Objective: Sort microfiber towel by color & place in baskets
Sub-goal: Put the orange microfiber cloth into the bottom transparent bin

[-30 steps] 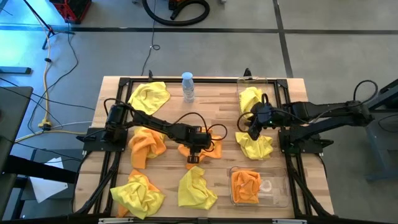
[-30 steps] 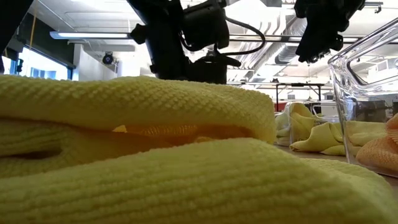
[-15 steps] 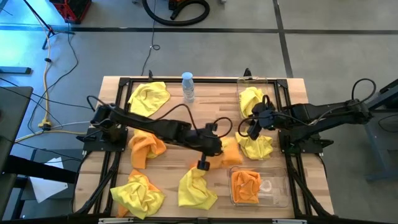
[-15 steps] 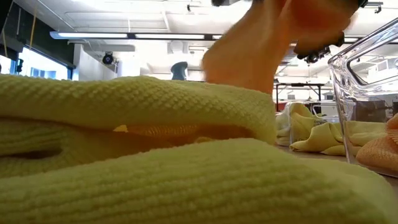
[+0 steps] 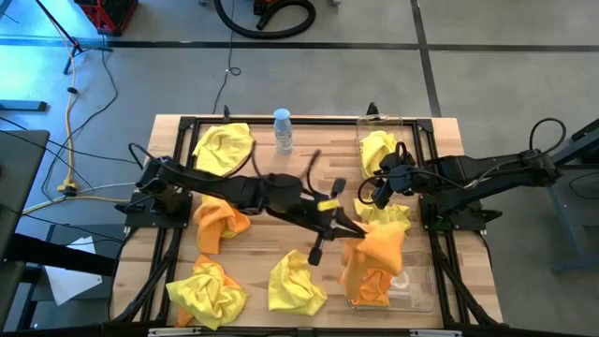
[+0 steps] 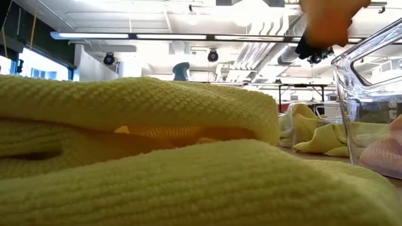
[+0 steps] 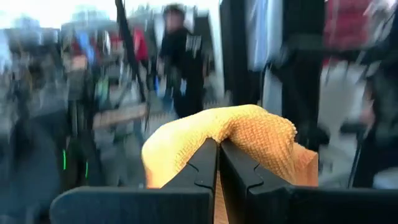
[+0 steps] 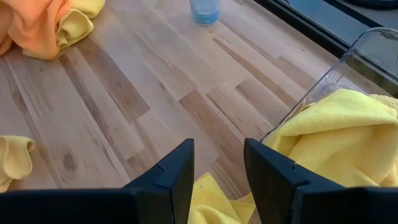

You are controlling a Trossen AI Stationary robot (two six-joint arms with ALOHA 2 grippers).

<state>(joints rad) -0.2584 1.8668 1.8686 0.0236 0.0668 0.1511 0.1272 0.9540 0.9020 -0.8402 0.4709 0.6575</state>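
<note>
Orange microfiber towel (image 5: pixel 379 248), one item, hanging pinched in your left gripper (image 7: pixel 218 163) above the near basket (image 5: pixel 418 292).
You are seeing the left fingers (image 7: pixel 202 168) pressing together on its fold, the cloth draping over that clear bin, where another orange towel (image 5: pixel 372 288) is lying. Your right gripper (image 8: pixel 218 163) is hovering part-open and holding nothing, beside the far basket (image 8: pixel 348 65) containing a yellow towel (image 8: pixel 339 140). Further yellow towels (image 5: pixel 225 147) and a water bottle (image 5: pixel 282 130) are sitting on the table (image 5: pixel 309 159).

Orange towel (image 5: pixel 379 245) hanging over near basket (image 5: pixel 423 290); yellow towels (image 5: pixel 295 284) scattered.
</note>
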